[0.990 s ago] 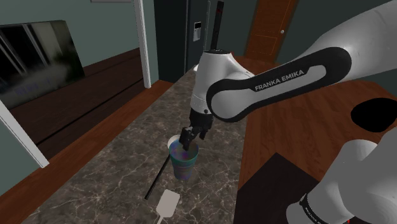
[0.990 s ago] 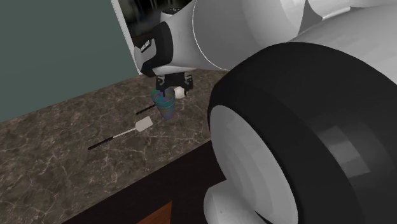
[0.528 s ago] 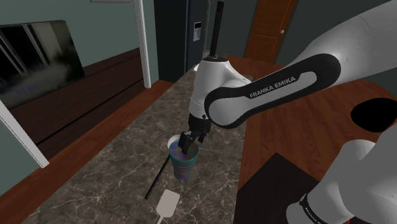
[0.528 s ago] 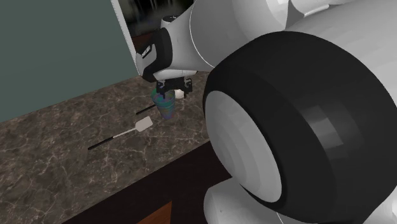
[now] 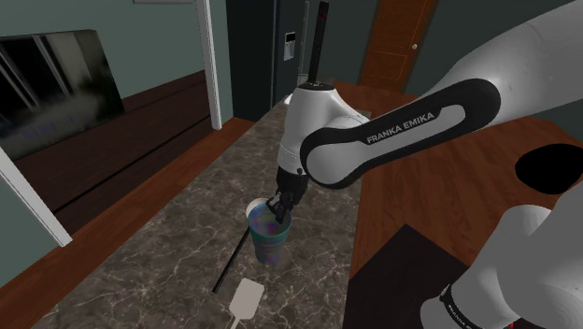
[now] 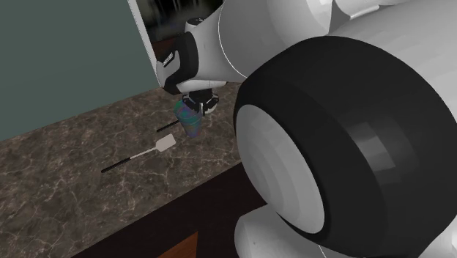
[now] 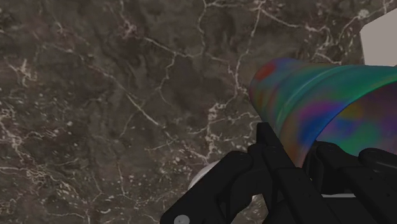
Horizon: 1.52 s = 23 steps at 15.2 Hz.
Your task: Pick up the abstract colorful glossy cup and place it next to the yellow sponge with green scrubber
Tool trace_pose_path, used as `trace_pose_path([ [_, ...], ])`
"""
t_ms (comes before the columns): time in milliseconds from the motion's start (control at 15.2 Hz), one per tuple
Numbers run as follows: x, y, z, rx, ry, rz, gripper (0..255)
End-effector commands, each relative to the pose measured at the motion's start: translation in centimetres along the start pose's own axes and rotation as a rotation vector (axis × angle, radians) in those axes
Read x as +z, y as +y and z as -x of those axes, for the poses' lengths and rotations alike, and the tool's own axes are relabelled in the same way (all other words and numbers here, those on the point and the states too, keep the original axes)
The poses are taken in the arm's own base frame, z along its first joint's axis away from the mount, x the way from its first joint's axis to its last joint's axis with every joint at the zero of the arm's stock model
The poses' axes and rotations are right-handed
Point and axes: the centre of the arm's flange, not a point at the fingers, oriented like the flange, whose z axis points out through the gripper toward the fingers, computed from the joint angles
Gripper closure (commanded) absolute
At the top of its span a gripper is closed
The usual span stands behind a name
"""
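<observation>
Shoulder view: multicoloured cup (image 5: 269,238) upright, long axis vertical, mouth upward

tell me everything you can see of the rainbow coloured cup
The glossy cup, swirled in blue, green, purple and red, is a tapered tumbler with no handle, widest at its open rim. It stands upright on the dark veined marble-look counter. The all-black two-finger gripper comes down from above and its fingers clasp the cup's wall at the rim, one inside and one outside.
</observation>
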Motion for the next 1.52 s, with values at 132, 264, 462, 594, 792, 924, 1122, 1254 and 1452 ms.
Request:
trace_pose_path([
  [132,0.1,0.0,0.0,0.0,-0.002,0.0,255],
  [264,0.1,0.0,0.0,0.0,-0.001,0.0,255],
  [462,-1.5,-0.2,-0.1,0.0,-0.001,0.0,255],
  [594,-2.5,-0.3,-0.1,0.0,-0.001,0.0,255],
  [792,-4.1,-0.5,-0.2,0.0,-0.001,0.0,255],
  [924,-5.2,-0.6,-0.2,0.0,-0.001,0.0,255],
  [1122,-6.7,-0.8,-0.3,0.0,-0.001,0.0,255],
  [1254,-7.8,-0.9,-0.4,0.0,-0.001,0.0,255],
  [1452,-9.4,-1.1,-0.4,0.0,-0.001,0.0,255],
])
